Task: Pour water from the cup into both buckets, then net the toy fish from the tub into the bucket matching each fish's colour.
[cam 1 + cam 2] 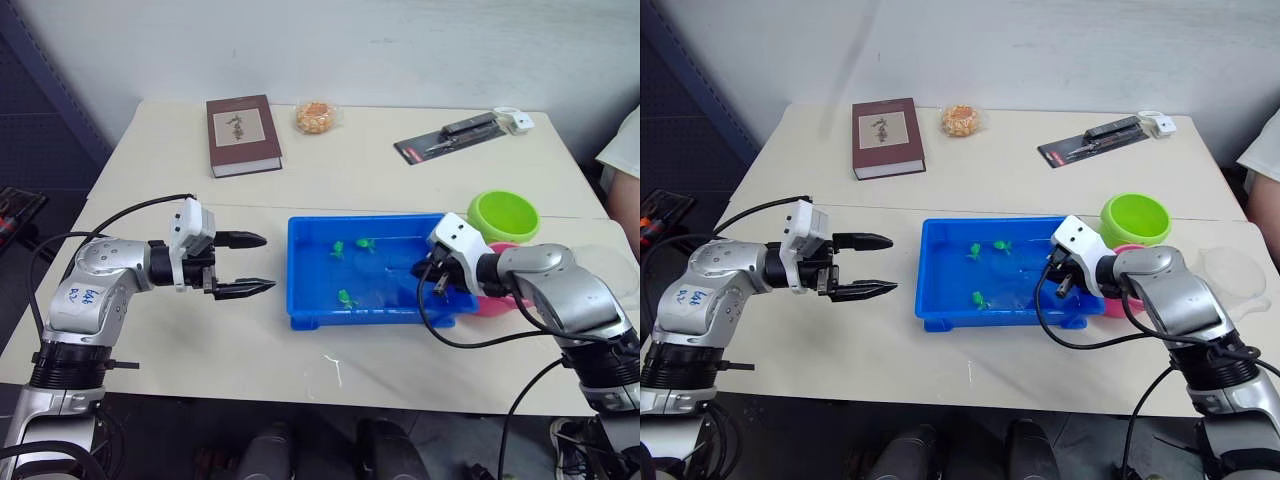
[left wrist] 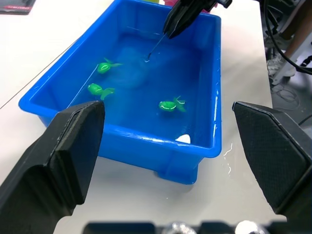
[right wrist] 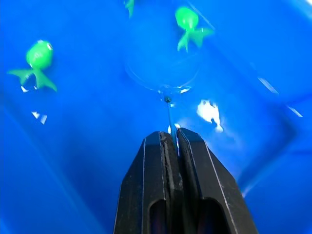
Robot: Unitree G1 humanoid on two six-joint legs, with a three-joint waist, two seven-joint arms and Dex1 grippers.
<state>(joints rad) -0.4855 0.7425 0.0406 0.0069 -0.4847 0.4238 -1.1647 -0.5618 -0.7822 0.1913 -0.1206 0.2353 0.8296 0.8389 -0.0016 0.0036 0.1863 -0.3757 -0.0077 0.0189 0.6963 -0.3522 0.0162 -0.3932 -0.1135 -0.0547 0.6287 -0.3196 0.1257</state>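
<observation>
Your right gripper [image 3: 171, 141] pinches the net [image 3: 163, 73] by its thin handle; it may twist, missing the fish [image 3: 38, 57]. Left gripper [image 1: 243, 265] idle, spread.

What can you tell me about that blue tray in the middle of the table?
The blue tray is a shallow rectangular plastic tub with a rim, lying flat on the pale table between the two arms. It holds water and three small green toy fish. The right gripper reaches into it, shut on a thin net handle. A pink bucket sits at its right end.
</observation>
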